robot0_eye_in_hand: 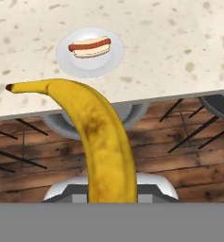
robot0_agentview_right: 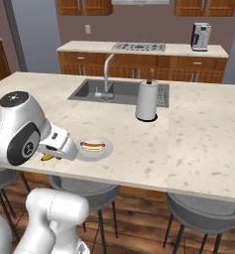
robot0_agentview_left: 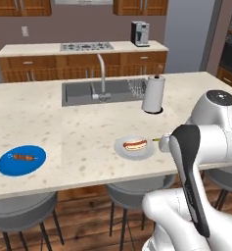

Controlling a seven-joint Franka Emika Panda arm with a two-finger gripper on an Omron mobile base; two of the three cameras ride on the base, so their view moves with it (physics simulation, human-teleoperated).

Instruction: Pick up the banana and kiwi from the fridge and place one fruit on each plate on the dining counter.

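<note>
My gripper (robot0_eye_in_hand: 111, 196) is shut on the base of the yellow banana (robot0_eye_in_hand: 101, 142). The banana hangs over the near edge of the beige dining counter (robot0_agentview_left: 78, 132), its dark tip toward the pale grey plate (robot0_eye_in_hand: 66, 59). From the right base its end (robot0_agentview_right: 48, 158) pokes out under my hand, just left of that grey plate (robot0_agentview_right: 84, 151), which carries a hot dog. The blue plate (robot0_agentview_left: 5, 164) lies at the counter's left front with a small kebab on it. The grey plate (robot0_agentview_left: 122, 149) sits centre front. The kiwi is out of view. The fridge is out of view too.
A paper towel roll (robot0_agentview_left: 153, 93) stands behind the grey plate beside the steel sink (robot0_agentview_left: 78, 93) and faucet (robot0_agentview_left: 102, 73). Grey stools (robot0_agentview_left: 137, 188) stand under the counter's near edge. A stovetop counter (robot0_agentview_left: 85, 47) with a coffee machine (robot0_agentview_left: 140, 33) lines the back wall.
</note>
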